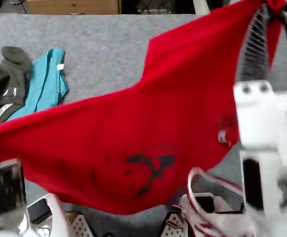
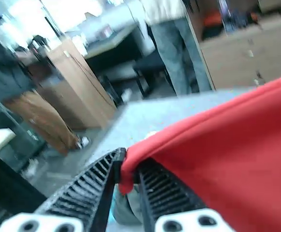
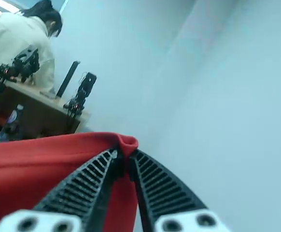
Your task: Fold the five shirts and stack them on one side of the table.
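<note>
Three shirts are in plain view. One is a red shirt (image 1: 133, 133), and it hangs between the two grippers. One is a teal shirt (image 1: 42, 86) and one is a dark shirt (image 1: 5, 84). These two lie touching, far from the right gripper. There are two grippers, the left gripper (image 2: 128, 181) and the right gripper (image 3: 123, 166). Each one pinches an edge of the red shirt. There is one table (image 1: 104, 44).

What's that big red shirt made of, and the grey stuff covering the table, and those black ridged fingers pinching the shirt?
The big red shirt looks like soft matte knit, probably cotton jersey: it drapes and sags where it hangs. The grey table covering looks like felt or low carpet, fuzzy and speckled. The black ridged fingers are likely moulded plastic or rubber, judging by their regular ribs.
</note>
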